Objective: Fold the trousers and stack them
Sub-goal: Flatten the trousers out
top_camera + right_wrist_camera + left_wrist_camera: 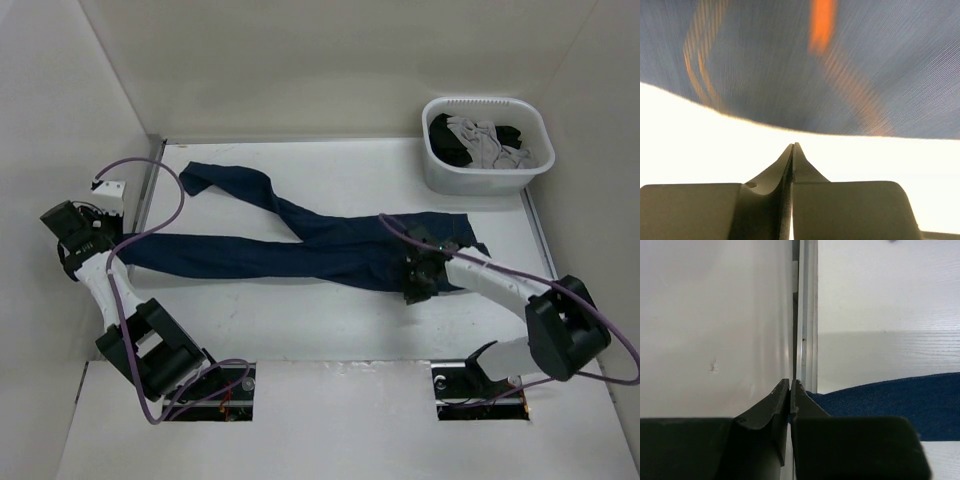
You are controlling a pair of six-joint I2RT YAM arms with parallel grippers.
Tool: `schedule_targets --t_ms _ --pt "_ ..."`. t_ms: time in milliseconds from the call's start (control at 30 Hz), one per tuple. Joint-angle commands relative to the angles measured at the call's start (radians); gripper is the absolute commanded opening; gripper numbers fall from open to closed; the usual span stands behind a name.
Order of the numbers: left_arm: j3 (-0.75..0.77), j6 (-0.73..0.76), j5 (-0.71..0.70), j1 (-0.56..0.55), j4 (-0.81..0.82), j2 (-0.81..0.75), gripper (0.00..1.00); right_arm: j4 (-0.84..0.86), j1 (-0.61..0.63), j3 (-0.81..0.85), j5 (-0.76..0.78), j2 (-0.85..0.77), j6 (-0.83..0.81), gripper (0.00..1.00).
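Observation:
The trousers (300,250), dark navy jeans, lie spread flat across the table with the legs to the left and the waist to the right. My left gripper (92,235) is shut on the end of a trouser leg by the left wall. In the left wrist view its tips (790,383) pinch the end of a leg's denim (900,400). My right gripper (410,288) is shut and empty at the near edge of the waist. In the right wrist view its tips (793,146) are over bare white table, just short of the blurred denim (790,65) with its orange tag (821,25).
A white basket (432,170) with grey and black garments stands at the back right. A metal rail (807,315) runs along the left wall. White walls enclose the table on the left, back and right.

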Motion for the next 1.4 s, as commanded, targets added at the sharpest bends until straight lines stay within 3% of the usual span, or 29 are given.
schedule_targets --t_ms 0,67,100,200,300,400,433,633,867,1167,1233,1300,1367 --pt "0.054 0.009 0.035 0.023 0.060 0.012 0.01 0.050 0.093 -0.064 -0.005 -0.099 0.192 0.07" --pt "0.062 0.014 0.039 0.037 0.075 0.028 0.01 0.052 0.097 -0.061 0.027 -0.211 0.249 0.43" --pt "0.069 0.016 0.035 0.040 0.081 0.039 0.01 0.047 0.046 -0.044 0.063 -0.275 0.268 0.56" --pt "0.102 -0.001 0.023 0.043 0.104 0.073 0.01 0.061 -0.216 -0.003 0.128 -0.410 0.297 0.78" --pt "0.122 -0.020 0.022 0.037 0.110 0.091 0.01 0.142 -0.470 0.020 0.090 -0.394 0.291 0.78" --pt "0.112 -0.027 0.019 -0.006 0.110 0.082 0.01 0.171 -0.573 0.062 0.050 -0.233 0.300 0.80" --pt "0.106 -0.029 0.012 -0.023 0.112 0.076 0.01 0.176 -0.584 0.075 0.036 -0.181 0.306 0.88" --pt "0.089 -0.041 -0.021 -0.115 0.112 0.065 0.01 0.171 -0.620 0.143 0.034 0.037 0.464 0.87" --pt "0.112 -0.052 -0.034 -0.138 0.110 0.096 0.01 0.064 -0.613 0.282 0.119 0.230 0.575 0.86" --pt "0.177 -0.058 -0.040 -0.130 0.095 0.142 0.01 -0.050 -0.490 0.388 0.131 0.410 0.639 0.82" --pt "0.192 -0.061 -0.040 -0.125 0.086 0.151 0.01 -0.070 -0.466 0.392 0.142 0.410 0.641 0.77" --pt "0.201 -0.061 -0.040 -0.119 0.078 0.160 0.01 -0.093 -0.452 0.381 0.157 0.398 0.647 0.65" --pt "0.206 -0.061 -0.040 -0.110 0.078 0.166 0.01 -0.096 -0.450 0.362 0.150 0.381 0.650 0.40"
